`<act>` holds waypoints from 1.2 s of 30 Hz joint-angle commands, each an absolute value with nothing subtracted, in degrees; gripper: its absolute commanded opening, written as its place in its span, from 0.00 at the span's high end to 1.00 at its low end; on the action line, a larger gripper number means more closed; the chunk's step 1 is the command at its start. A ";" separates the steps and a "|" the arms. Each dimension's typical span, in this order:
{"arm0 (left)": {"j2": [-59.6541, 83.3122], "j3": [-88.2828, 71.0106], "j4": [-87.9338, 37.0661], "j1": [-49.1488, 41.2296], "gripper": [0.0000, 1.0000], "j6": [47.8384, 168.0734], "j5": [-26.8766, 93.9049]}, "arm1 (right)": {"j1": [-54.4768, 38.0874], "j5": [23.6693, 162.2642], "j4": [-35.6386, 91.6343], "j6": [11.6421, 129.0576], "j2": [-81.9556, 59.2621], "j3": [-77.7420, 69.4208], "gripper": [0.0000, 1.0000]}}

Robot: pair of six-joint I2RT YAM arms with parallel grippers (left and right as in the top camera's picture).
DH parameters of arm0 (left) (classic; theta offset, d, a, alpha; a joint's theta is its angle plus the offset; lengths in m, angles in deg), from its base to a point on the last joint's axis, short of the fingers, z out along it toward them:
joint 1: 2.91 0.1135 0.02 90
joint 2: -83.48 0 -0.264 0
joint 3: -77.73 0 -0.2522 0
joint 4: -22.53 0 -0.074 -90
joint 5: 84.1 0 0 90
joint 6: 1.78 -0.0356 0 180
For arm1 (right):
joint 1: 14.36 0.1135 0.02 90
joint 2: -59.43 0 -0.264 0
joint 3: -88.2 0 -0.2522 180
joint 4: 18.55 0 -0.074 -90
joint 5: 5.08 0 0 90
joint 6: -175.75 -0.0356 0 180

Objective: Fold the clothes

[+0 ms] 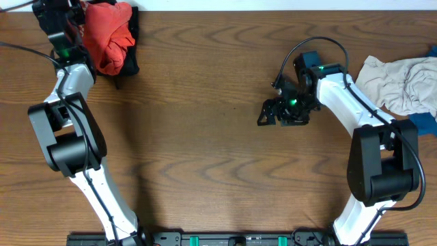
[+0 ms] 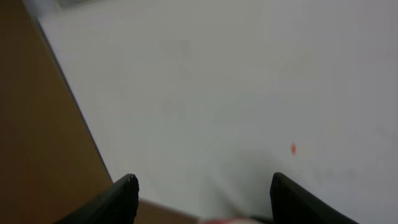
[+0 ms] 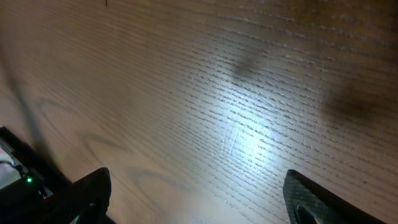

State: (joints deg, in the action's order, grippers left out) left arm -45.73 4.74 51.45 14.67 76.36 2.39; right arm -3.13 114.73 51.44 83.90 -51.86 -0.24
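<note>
clothes lie in two heaps on the table (image 1: pixel 205 55). a red-orange t-shirt (image 1: pixel 109 31) is bunched at the table's far left corner, on top of a black garment (image 1: pixel 130 65). a crumpled pale grey piece (image 1: pixel 396 82), with bits of blue cloth (image 1: pixel 423 121) beside it, sits at the table's right edge. the left pincer (image 2: pixel 202 186) is at the far left corner beside the t-shirt, facing out past the table's edge. its fingers (image 2: pixel 124 196) stand apart with only a reddish sliver showing low between them, and i cannot tell whether any cloth is caught there. the right pincer (image 3: pixel 198 180) hangs over bare wood right of the table's middle, fingers spread wide, holding nothing, well apart from the grey piece.
</note>
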 commanded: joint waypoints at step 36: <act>-38.72 4.63 47.14 9.54 0.33 76.54 7.02 | -2.59 115.36 51.79 85.65 -50.33 -0.37 0.13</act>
State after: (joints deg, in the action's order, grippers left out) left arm -35.76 4.81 48.67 10.56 75.79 5.93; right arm -3.11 114.73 51.75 83.92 -51.84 -0.24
